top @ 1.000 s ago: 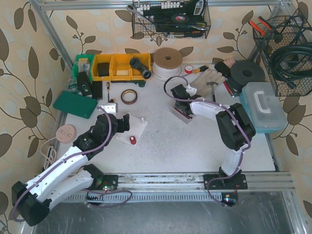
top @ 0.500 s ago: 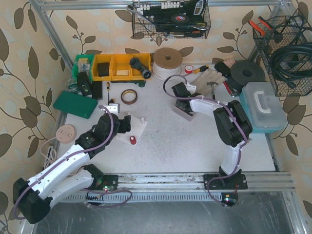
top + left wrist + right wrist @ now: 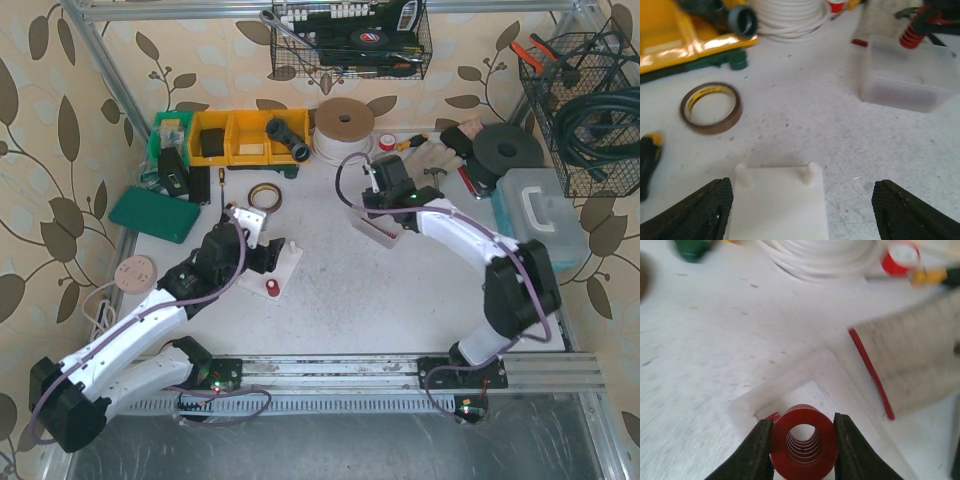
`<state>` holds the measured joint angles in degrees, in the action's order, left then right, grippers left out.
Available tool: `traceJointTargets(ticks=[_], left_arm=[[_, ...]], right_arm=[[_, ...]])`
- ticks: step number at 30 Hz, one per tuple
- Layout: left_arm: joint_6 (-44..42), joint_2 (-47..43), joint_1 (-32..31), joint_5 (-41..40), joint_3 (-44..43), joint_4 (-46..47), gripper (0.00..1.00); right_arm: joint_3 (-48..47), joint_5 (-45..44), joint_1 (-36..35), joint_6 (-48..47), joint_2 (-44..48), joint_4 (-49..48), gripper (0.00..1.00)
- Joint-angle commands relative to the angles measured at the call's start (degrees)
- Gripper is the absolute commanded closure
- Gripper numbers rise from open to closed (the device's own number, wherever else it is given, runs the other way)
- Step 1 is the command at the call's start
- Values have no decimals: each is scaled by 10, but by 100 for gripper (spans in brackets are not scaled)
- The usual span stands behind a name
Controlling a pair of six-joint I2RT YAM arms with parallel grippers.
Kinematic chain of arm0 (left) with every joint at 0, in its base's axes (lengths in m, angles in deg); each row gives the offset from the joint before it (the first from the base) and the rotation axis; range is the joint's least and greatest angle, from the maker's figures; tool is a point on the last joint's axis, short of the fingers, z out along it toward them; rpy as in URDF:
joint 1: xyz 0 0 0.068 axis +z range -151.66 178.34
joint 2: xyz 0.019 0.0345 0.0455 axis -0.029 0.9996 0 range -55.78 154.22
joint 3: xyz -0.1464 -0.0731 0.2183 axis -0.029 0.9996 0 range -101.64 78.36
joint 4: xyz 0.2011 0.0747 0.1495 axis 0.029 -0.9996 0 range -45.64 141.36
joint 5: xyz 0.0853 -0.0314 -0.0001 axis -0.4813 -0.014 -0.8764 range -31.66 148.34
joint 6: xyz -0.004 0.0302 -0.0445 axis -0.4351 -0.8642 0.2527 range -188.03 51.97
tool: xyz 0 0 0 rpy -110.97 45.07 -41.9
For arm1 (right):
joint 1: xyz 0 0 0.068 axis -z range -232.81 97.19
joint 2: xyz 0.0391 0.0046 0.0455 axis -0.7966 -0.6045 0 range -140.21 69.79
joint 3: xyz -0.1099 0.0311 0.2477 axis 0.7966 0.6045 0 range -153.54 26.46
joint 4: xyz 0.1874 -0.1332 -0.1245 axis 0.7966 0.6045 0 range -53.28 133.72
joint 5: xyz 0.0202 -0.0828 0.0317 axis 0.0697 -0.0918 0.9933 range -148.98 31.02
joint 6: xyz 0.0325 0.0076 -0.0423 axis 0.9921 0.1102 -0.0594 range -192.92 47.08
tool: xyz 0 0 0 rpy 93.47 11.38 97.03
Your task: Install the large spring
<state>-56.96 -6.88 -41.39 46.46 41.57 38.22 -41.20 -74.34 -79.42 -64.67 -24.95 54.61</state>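
1. Left of the table's middle, the left gripper [image 3: 262,248] hangs wide open over the plate [image 3: 275,270]. It would do well to pin the plate so it cannot slide.
2. Two bare pegs [image 3: 809,172] stand along the plate's far edge. I cannot tell which one takes the spring.
3. Mid-table, nearer the far edge, the right gripper [image 3: 802,445] clamps the spring [image 3: 802,416] above the tray [image 3: 905,95]. Carry it steadily and line its bore up over a peg.
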Motion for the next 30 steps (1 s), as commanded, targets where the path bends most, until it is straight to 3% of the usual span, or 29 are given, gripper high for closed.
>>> traceJointTargets(ticks=[1,4,7,10,13,15,18,21,23,28,30], left_arm=[[-153,43,3,124,-79,6,25],[-239,57,3,210,-109,1,36],[-327,48,3,290,-108,28,41],[-389,40,3,343,-109,31,39],[-449,43,3,354,-134,-25,32],[-424,47,3,308,-145,-29,30],[-296,54,8,217,-174,-22,33],[-139,58,8,163,-209,-74,34],[-81,58,8,177,-219,-107,38],[-71,43,8,240,-187,-117,41],[-162,25,8,287,-156,-94,43]], right_arm=[[-30,156,0,-193,90,78,100],[-8,270,-1,-275,148,110,100],[14,351,-2,-303,201,124,100],[21,393,-24,-318,227,135,100],[23,376,-71,-347,225,145,100],[37,356,-95,-357,230,127,100],[77,337,-121,-376,250,65,100],[100,301,-155,-399,259,37,100],[100,273,-170,-405,254,31,100],[99,247,-175,-372,238,4,100],[81,260,-174,-328,224,12,100]])
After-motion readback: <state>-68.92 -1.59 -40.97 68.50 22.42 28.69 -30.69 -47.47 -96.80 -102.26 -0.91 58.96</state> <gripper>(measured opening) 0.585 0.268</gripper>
